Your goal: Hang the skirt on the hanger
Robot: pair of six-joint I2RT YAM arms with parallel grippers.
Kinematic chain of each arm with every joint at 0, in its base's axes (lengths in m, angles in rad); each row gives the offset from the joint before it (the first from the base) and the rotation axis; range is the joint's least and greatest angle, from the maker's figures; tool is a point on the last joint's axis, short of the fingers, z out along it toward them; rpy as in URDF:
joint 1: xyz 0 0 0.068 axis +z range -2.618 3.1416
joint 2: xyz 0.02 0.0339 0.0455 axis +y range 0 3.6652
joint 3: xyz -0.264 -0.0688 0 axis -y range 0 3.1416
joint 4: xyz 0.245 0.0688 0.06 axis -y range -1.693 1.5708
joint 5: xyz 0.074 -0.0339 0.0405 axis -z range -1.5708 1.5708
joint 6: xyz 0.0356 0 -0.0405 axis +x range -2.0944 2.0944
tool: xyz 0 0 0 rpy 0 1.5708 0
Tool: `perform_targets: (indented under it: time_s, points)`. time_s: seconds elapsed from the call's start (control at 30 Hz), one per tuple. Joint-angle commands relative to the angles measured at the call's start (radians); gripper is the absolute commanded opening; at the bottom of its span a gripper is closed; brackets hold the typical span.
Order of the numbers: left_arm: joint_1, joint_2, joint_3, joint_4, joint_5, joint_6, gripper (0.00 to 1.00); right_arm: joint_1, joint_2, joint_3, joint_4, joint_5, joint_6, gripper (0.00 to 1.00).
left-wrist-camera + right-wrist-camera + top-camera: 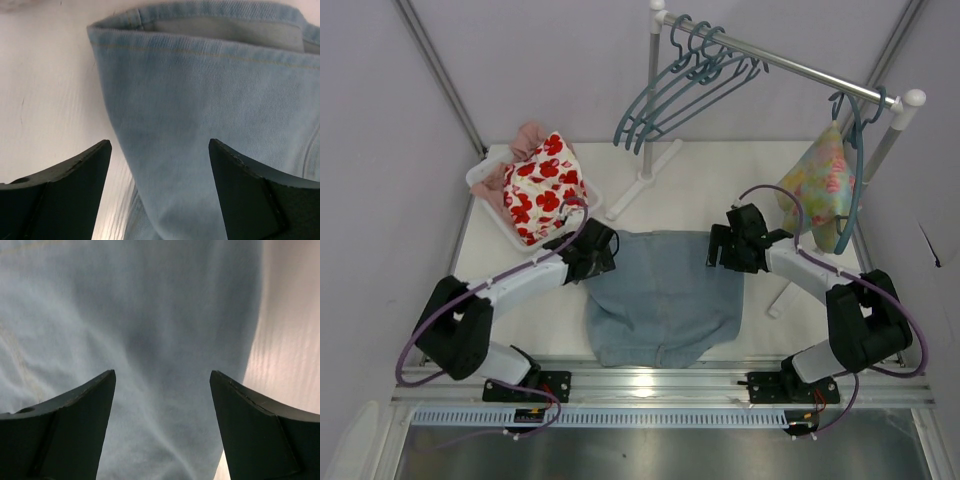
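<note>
Faded blue denim skirt [665, 295] flat; teal hanger [703, 66] well apart.

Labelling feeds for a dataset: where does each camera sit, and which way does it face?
Top external: above, behind the robot, looking down at table, skirt, rail; left arm and right arm show.
Left wrist: on the left arm, looking past the open left gripper at the skirt's corner.
Right wrist: on the right arm, looking past the open right gripper at the skirt's edge.
Shared: both wrist views show skirt and table.
</note>
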Motion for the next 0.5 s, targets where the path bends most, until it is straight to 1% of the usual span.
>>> perform_targets:
  time_s: [0.0,0.03,0.1,0.17,0.2,0.23,0.3,0.33,0.4,0.43,0.47]
  points:
    - [0.044,0.071,0.063,0.119,-0.069,0.056,0.84,-0.023,0.024,0.014,0.129,0.128,0.0,0.82]
    - [0.071,0.091,0.076,0.12,-0.066,0.056,0.81,-0.032,0.037,0.019,0.132,0.139,-0.001,0.81]
    - [0.092,0.137,0.081,0.122,-0.071,0.057,0.79,-0.063,0.078,0.034,0.133,0.148,-0.006,0.8]
    - [0.101,0.152,0.079,0.135,-0.085,0.077,0.72,-0.077,0.112,0.031,0.146,0.149,-0.009,0.78]
    - [0.101,0.152,0.072,0.167,-0.085,0.086,0.68,-0.085,0.124,0.028,0.164,0.149,-0.006,0.77]
    - [0.102,0.154,0.064,0.187,-0.08,0.092,0.59,-0.086,0.136,0.026,0.173,0.157,-0.003,0.74]
    - [0.102,0.169,0.061,0.217,-0.065,0.103,0.52,-0.085,0.178,0.032,0.186,0.154,0.005,0.7]
    - [0.101,0.177,0.061,0.237,-0.051,0.105,0.47,-0.086,0.193,0.04,0.186,0.143,0.006,0.69]
    - [0.102,0.2,0.067,0.261,-0.039,0.114,0.3,-0.085,0.219,0.06,0.179,0.133,0.011,0.66]
    - [0.102,0.206,0.07,0.273,-0.037,0.116,0.12,-0.085,0.221,0.066,0.176,0.124,0.013,0.61]
    - [0.102,0.214,0.076,0.278,-0.037,0.122,0.04,-0.086,0.221,0.071,0.176,0.12,0.014,0.58]
